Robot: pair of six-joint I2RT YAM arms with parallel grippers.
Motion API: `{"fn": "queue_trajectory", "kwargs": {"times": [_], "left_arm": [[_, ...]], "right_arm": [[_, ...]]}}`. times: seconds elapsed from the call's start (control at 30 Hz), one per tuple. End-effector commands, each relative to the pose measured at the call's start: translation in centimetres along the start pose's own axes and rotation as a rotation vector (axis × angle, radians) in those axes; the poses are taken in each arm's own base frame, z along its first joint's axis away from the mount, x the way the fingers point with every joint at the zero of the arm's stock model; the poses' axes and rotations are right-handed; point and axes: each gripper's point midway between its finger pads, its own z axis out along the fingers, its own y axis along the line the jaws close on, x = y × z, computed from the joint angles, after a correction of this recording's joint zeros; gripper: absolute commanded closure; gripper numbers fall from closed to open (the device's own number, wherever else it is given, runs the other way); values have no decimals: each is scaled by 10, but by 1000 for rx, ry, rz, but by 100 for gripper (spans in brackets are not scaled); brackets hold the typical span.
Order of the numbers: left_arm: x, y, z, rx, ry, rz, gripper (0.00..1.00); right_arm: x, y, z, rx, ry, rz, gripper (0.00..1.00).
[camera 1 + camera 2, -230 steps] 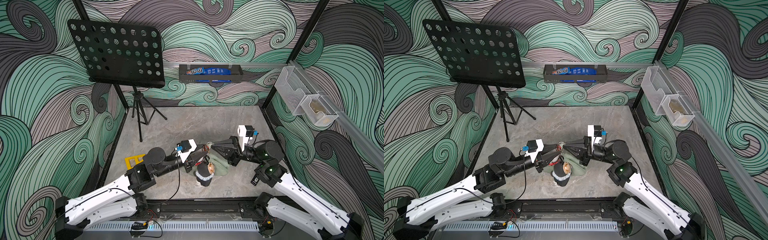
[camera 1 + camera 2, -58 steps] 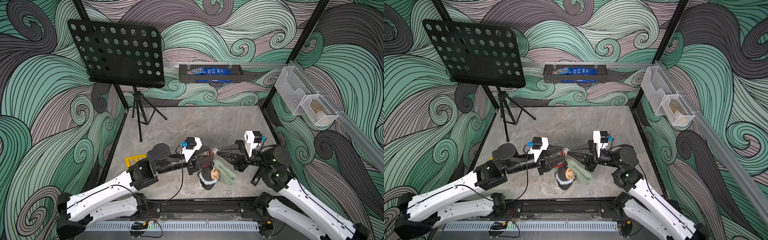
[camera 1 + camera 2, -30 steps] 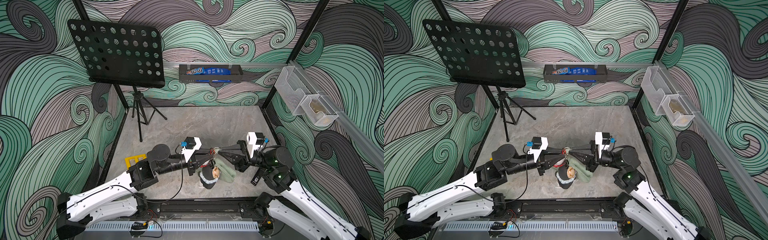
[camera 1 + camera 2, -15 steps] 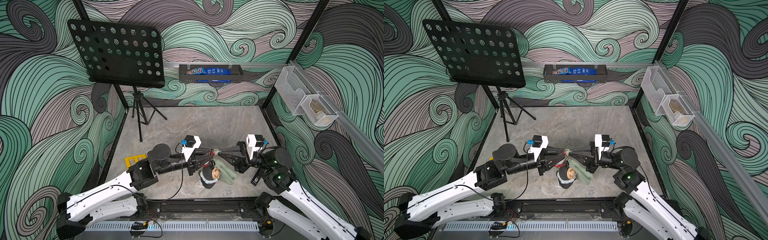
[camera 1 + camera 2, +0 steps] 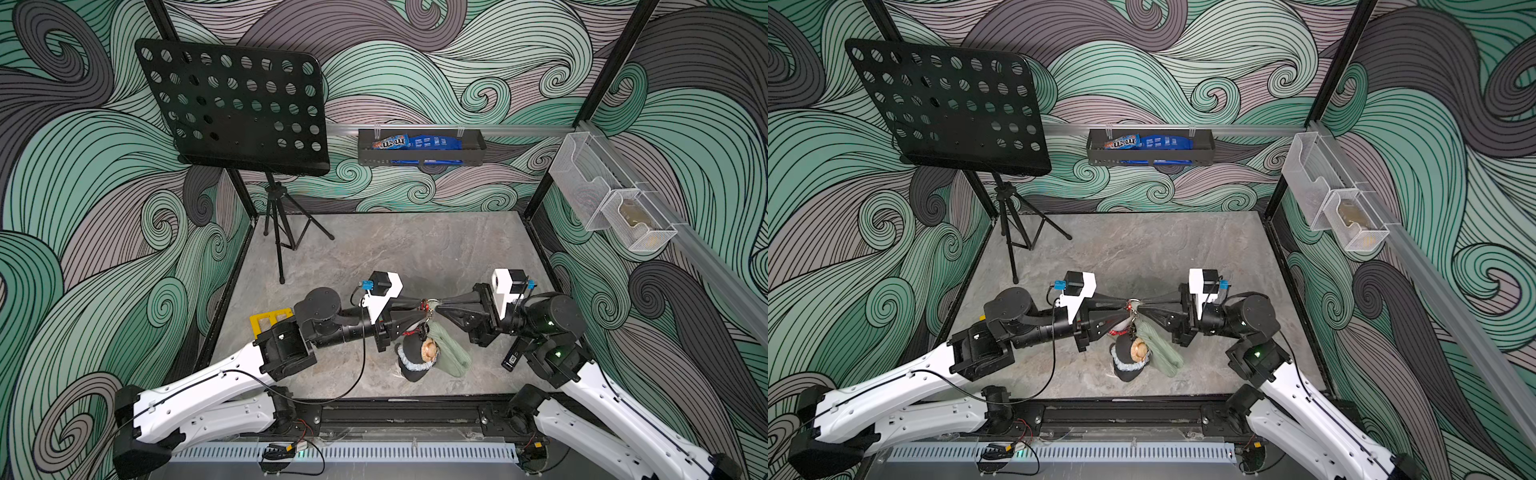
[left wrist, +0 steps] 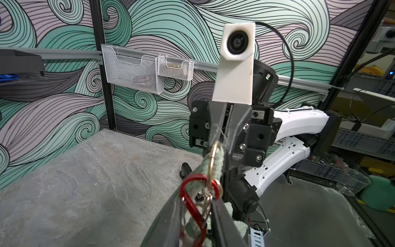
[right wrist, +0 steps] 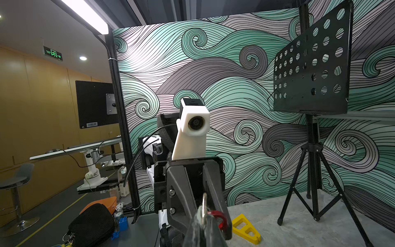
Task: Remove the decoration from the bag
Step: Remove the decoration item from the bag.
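Right pincer [image 5: 437, 306] is clamped tight on the sage-green strap [image 6: 216, 164] of the bag [image 5: 452, 353], just where a gold ring [image 6: 211, 169] loops around it. Tip to tip with it, the left pincer [image 5: 419, 307] is closed narrowly on the red carabiner [image 6: 192, 198], which touches that ring. Below both hang the bag and, against its side, the decoration [image 5: 417, 357], a small doll in a dark hat, over the front of the grey desk [image 5: 374, 257]. Whether the bag rests on it I cannot tell.
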Motion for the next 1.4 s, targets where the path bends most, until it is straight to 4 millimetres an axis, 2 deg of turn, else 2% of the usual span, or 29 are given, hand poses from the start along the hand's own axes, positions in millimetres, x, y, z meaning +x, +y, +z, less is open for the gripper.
{"fn": "queue_trajectory", "kwargs": {"times": [0.0,0.27,0.67,0.9,1.37], "left_arm": [[-32,-7,-6,24,-82,34,81],[-30,-5,-4,20,-77,31,91],[-36,2,-4,-30,-70,-8,91],[-46,-2,-6,-13,-86,-42,91],[-51,-10,-3,40,-87,-79,91]], "right_arm": [[-22,13,0,-40,-45,-47,100],[-24,15,-1,-45,-49,-48,100],[-13,26,-3,-121,-19,-71,100],[-4,29,-1,-165,22,-51,100],[15,28,3,-218,96,-7,100]]}}
